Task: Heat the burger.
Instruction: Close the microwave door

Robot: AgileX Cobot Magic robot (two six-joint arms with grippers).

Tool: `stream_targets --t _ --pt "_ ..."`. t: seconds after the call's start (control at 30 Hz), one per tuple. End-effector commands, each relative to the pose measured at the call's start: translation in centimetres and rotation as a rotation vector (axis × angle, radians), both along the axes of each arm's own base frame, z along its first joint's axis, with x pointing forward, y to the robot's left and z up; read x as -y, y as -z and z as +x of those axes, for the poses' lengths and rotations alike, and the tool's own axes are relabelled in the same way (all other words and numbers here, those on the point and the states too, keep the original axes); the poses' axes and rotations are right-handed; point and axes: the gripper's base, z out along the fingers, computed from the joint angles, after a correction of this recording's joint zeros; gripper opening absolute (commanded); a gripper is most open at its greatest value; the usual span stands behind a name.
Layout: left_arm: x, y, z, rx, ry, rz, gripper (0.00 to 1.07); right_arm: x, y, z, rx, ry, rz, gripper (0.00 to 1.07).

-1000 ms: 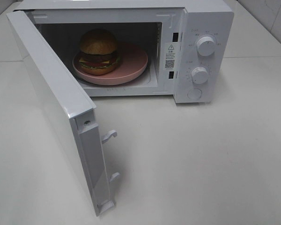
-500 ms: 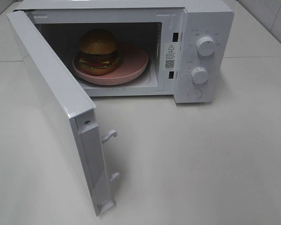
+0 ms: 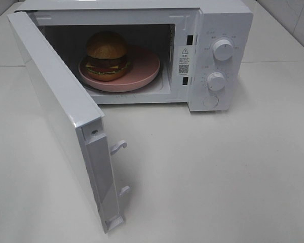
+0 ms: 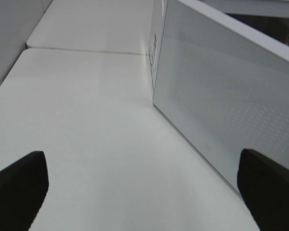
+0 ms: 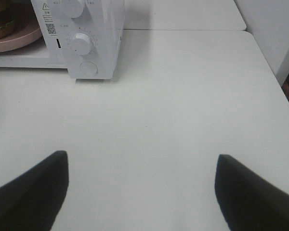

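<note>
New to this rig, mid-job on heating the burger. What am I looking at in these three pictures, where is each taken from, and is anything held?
It is a two-armed robot. The high camera shows a white microwave on the table, door swung open, the burger on a pink plate inside; no arm shows there. The other two pictures come from cameras on the wrists; the dark shapes at the edges are fingers. The left hand faces the door's outer side, the right hand faces the knobs. Both are open and empty.
</note>
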Motion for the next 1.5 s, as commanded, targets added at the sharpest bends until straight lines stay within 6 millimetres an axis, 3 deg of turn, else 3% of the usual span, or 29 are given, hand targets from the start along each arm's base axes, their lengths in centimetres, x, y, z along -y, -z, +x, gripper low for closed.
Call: stream_targets --t 0.03,0.17,0.2,0.23,0.3,0.37,0.4,0.43,0.47,0.53,0.57,0.6,0.63,0.7,0.73,0.97,1.5 --pt "0.0 -0.7 -0.1 0.075 -0.002 -0.009 0.97 0.0 -0.1 -0.5 0.048 0.006 0.014 0.75" --pt "-0.1 -1.5 1.0 0.113 -0.013 -0.014 0.85 0.0 -0.1 -0.5 0.048 0.006 0.014 0.75" --pt "-0.1 -1.8 1.6 0.118 -0.017 -0.015 0.78 0.0 -0.1 -0.5 0.048 0.006 0.014 0.75" --pt "-0.1 -1.8 1.6 0.118 -0.017 -0.015 0.78 0.0 -0.1 -0.5 0.048 0.006 0.014 0.75" --pt "-0.2 -2.1 2.7 0.111 -0.025 -0.014 0.65 0.0 -0.1 -0.5 0.048 0.006 0.014 0.75" --pt "-0.3 -2.2 3.1 0.102 -0.026 -0.015 0.62 0.0 -0.1 -0.5 0.048 0.006 0.014 0.75" --pt "-0.3 -2.3 4.0 0.083 -0.030 -0.014 0.53 0.0 -0.1 -0.5 0.048 0.006 0.014 0.75" --pt "-0.3 -2.3 4.0 0.083 -0.030 -0.014 0.53 0.0 -0.1 -0.5 0.048 0.006 0.014 0.75" --pt "-0.4 -2.3 4.9 0.065 -0.033 -0.017 0.43 0.0 -0.1 -0.5 0.048 0.006 0.014 0.75" --pt "-0.4 -2.4 5.3 0.062 -0.035 -0.017 0.37 0.0 -0.1 -0.5 0.048 0.006 0.014 0.75" --pt "-0.4 -2.4 6.3 0.048 -0.039 -0.019 0.24 0.0 -0.1 -0.5 0.048 0.006 0.014 0.75" --pt "-0.4 -2.4 6.3 0.048 -0.039 -0.019 0.24 0.0 -0.1 -0.5 0.048 0.006 0.014 0.75" --pt "-0.5 -2.5 7.2 0.044 -0.043 -0.021 0.14 0.0 -0.1 -0.5 0.048 0.006 0.014 0.75" --pt "-0.5 -2.5 7.6 0.042 -0.046 -0.022 0.10 0.0 -0.1 -0.5 0.048 0.006 0.014 0.75" --pt "-0.6 -2.5 8.6 0.058 -0.054 -0.025 0.01 0.0 -0.1 -0.5 0.048 0.006 0.014 0.75" --pt "-0.9 -1.6 11.2 0.140 -0.085 -0.038 0.00 0.0 -0.1 -0.5 0.048 0.006 0.014 0.75" --pt "-1.7 4.4 15.0 0.271 -0.153 0.003 0.00 0.0 -0.1 -0.5 0.049 0.007 0.013 0.75"
